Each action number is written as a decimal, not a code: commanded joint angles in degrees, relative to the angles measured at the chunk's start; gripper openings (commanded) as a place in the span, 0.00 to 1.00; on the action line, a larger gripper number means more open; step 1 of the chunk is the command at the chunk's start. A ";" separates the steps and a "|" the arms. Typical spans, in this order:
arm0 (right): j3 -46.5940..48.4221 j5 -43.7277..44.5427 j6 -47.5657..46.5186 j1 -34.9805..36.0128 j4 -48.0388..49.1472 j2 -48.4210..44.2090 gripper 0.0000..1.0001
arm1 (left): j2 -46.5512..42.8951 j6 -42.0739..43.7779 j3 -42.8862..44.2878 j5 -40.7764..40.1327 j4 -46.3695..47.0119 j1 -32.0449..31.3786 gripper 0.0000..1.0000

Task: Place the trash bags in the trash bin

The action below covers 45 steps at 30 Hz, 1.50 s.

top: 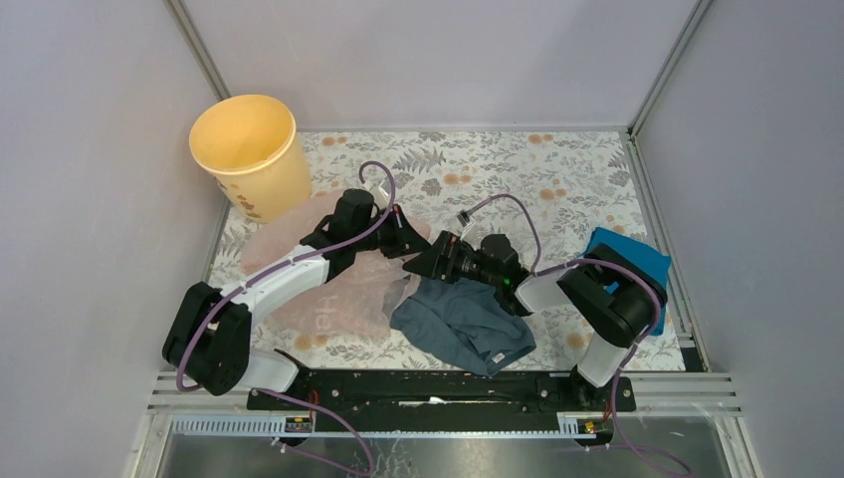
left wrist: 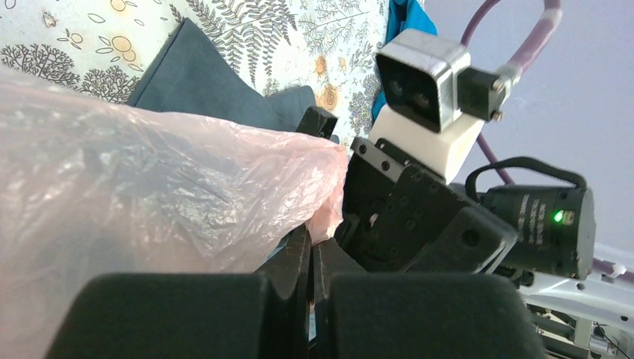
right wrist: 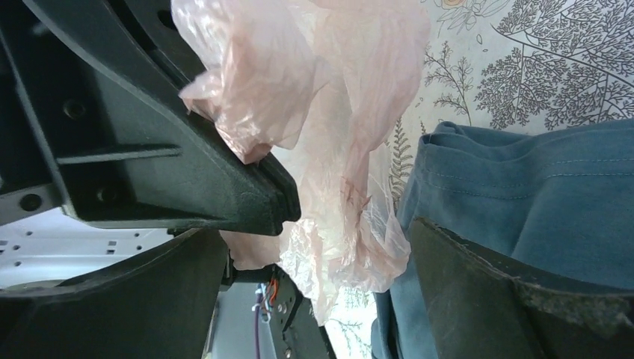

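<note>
The trash bag (top: 318, 299), thin wrinkled pale-pink film, lies spread on the floral table left of centre. My left gripper (top: 406, 242) is shut on one bunched edge of it; in the left wrist view the fingers (left wrist: 295, 258) pinch the pink film (left wrist: 149, 194). My right gripper (top: 423, 261) faces the left one, almost touching it. It stands open, and in the right wrist view (right wrist: 318, 239) a hanging fold of the bag (right wrist: 351, 217) sits between its wide-apart fingers. The yellow-orange trash bin (top: 244, 149) stands upright at the back left, away from both grippers.
A grey-blue garment (top: 463, 324) lies crumpled at the front centre, just under the right gripper and touching the bag's edge. A bright blue folded cloth (top: 637, 264) sits at the right edge behind the right arm. Walls enclose the table on three sides.
</note>
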 commanded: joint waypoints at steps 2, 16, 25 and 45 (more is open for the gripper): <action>-0.26 12.27 -2.90 4.91 8.67 3.45 0.90 | 0.65 -0.38 0.09 0.59 3.75 -0.09 0.00; 0.23 17.90 -5.41 6.53 3.83 1.83 0.00 | -16.04 18.72 14.44 -15.34 -24.34 2.53 0.81; 5.23 15.88 -10.27 2.15 -16.35 -16.36 0.00 | -16.81 29.27 33.32 -51.30 -36.91 7.29 0.99; 30.23 34.43 -39.64 -3.79 -69.97 -50.74 0.00 | 24.41 35.57 63.26 -60.93 -35.90 23.16 0.95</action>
